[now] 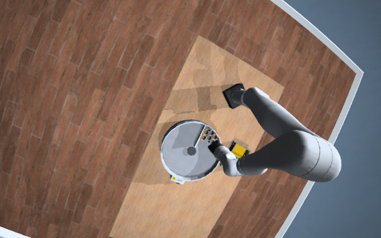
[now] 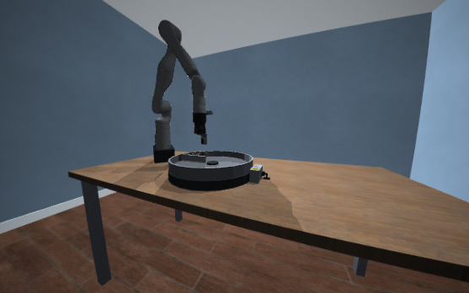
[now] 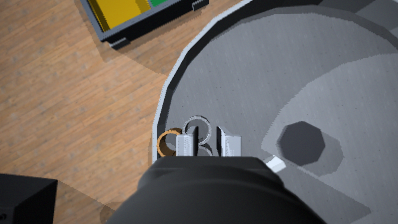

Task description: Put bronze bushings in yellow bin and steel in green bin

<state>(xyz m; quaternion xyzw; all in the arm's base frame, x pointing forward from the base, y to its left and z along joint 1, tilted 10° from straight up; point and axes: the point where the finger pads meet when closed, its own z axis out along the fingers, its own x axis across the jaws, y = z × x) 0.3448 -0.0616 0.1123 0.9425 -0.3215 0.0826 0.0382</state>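
The grey turntable [image 1: 180,165] [image 2: 210,173] [image 3: 240,65] carries several bronze and steel bushings, grouped beside its divider. A bronze bushing [image 3: 160,144] lies by the rim, left of the fingers in the wrist view. A steel bushing [image 3: 197,116] shows just beyond the fingertips, and part of another steel bushing [image 3: 204,147] shows between them. My gripper [image 1: 213,147] [image 2: 204,141] [image 3: 207,137] is partly open, above the turntable and clear of the bushings, holding nothing. The yellow bin [image 1: 240,150] [image 3: 117,12] is beside the turntable; the green bin [image 3: 157,2] adjoins it, mostly hidden or out of frame.
The straight divider [image 1: 199,136] [image 2: 194,158] stands up on the turntable beside the bushings. A dark hub [image 1: 191,150] [image 2: 212,162] [image 3: 301,142] is at its centre. A small control box [image 1: 178,179] [image 2: 256,173] sits at its outer edge. The black arm base [image 1: 232,96] [image 2: 163,154] [image 3: 25,197] stands nearby.
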